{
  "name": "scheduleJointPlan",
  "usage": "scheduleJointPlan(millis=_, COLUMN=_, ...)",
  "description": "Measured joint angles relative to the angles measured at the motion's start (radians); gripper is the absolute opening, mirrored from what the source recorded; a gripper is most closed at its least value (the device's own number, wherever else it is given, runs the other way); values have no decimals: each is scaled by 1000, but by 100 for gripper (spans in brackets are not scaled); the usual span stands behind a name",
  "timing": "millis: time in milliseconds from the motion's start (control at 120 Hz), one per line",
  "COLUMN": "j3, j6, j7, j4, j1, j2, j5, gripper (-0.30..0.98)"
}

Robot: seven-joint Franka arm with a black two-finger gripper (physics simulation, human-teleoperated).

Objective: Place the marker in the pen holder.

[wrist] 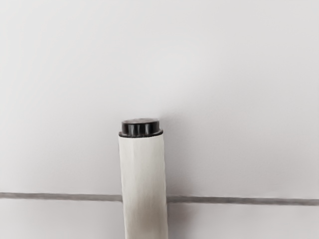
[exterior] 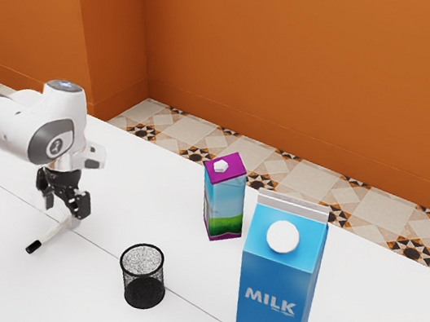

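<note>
Bright, diffuse light leaves the bench [exterior: 130,196] around the marker [exterior: 52,236] nearly pure white, while the orange wall [exterior: 314,62] beyond it takes a warm glow. In the wrist view the bench reads greyer, palest past the marker's black end [wrist: 141,128], with soft, faint shadow along one side of the marker.

On the white table [exterior: 140,211] you have 2 upright units: a tall blue milk carton [exterior: 279,271] (white cap, marked MILK) and, toward the exterior view's left, a smaller purple-topped carton [exterior: 226,203]. Beyond: patterned floor tiles [exterior: 372,210], orange wall [exterior: 314,62].
</note>
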Motion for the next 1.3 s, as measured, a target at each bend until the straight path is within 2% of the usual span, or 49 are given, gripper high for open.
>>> scheduleJointPlan(millis=433, j3=14, j6=1, j7=74, j4=55, j1=2, j2=82, j5=-23, gripper=65)
scheduleJointPlan(millis=517, j3=13, j6=0, j7=83, j4=58, j1=2, j2=89, j5=-24, gripper=58)
scheduleJointPlan(millis=725, j3=13, j6=-1, j7=102, j4=59, j1=1, j2=88, j5=-28, gripper=26)
scheduleJointPlan(millis=850, j3=13, j6=0, j7=110, j4=59, j1=1, j2=88, j5=-30, gripper=12)
scheduleJointPlan(millis=1125, j3=12, j6=7, j7=117, j4=57, j1=0, j2=81, j5=-25, gripper=-1)
scheduleJointPlan(millis=1300, j3=5, j6=10, j7=112, j4=32, j1=-4, j2=-16, j5=-18, gripper=-5)
